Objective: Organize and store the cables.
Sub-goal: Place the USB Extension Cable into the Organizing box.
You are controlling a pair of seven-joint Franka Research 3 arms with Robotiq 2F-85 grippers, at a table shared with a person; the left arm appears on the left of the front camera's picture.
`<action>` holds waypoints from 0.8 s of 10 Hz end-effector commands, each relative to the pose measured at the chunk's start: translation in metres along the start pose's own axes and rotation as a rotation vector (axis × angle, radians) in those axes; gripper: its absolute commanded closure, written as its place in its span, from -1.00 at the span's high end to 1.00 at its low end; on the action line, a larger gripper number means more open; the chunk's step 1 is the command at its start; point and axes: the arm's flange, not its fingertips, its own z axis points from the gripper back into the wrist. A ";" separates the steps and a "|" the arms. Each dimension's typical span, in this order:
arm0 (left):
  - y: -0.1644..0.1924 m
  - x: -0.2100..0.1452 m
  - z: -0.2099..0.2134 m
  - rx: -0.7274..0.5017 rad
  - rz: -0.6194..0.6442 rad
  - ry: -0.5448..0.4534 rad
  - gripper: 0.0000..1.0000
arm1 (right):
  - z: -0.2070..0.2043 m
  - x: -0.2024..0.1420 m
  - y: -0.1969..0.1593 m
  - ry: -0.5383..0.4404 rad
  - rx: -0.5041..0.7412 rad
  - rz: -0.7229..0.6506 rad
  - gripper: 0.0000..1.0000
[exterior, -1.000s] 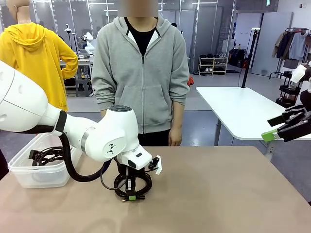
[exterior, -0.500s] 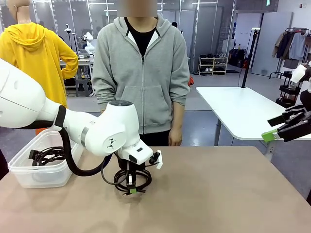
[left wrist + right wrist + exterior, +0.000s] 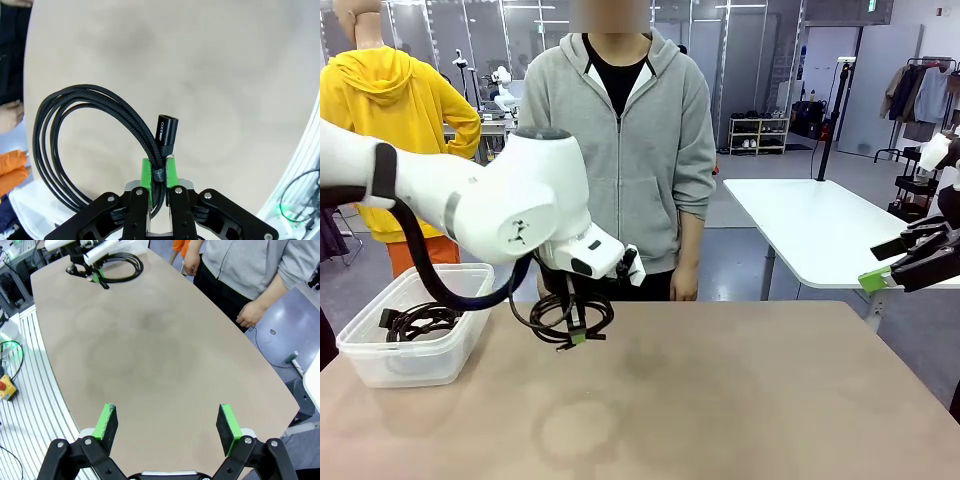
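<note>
The left hand (image 3: 577, 337) is clamped on a coiled black cable (image 3: 90, 145), its loops hanging off the table (image 3: 740, 400) around the green pads (image 3: 145, 172), a small plug end just above them. Left of that hand, a clear bin (image 3: 405, 350) holds more coiled cables (image 3: 418, 320). The right hand (image 3: 165, 422) hovers with fingers wide apart, gripping nothing.

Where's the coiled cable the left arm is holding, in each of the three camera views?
Front view: coiled cable left of centre, hanging above the table.
Left wrist view: cable lower left, pinched in the jaws.
Right wrist view: cable top left, far off.
Shared landmark: the tan table.
</note>
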 end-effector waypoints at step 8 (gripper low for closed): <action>0.047 -0.138 0.076 0.154 0.421 -0.021 -1.00 | -0.001 -0.001 0.000 0.006 -0.003 -0.012 1.00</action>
